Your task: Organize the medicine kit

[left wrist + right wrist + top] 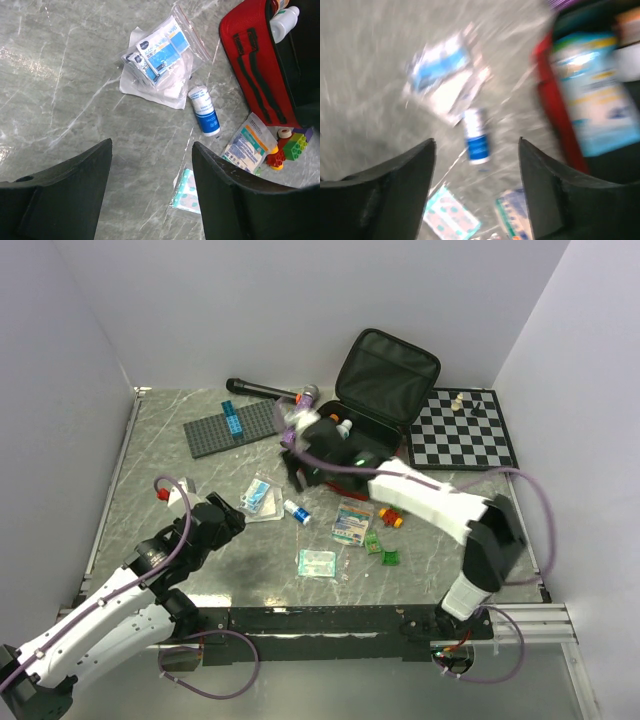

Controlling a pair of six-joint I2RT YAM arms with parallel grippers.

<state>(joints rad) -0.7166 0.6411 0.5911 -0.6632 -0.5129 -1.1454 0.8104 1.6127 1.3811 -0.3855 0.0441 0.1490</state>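
Medicine kit [386, 368] open on the counter [150, 455], both end effectors released and empty.

Top view: the kit sits at upper middle of the frame, its black-lined lid standing up, with a chessboard [462, 432] just to its right and a grey studded baseplate [236, 428] to its left; the left end effector [230, 512] hangs at lower left, and the right end effector [299, 473] is at the centre, just below the kit. Left wrist view: fingers [65, 195] spread apart over bare counter, a zip bag of wipes [157, 55] at upper middle, a blue-and-white bottle [204, 111] below it, and the kit's red wall at upper right. Right wrist view, blurred: fingers [390, 185] spread wide, the same bottle at centre, the kit at right holding a blue-and-white packet [597, 100].
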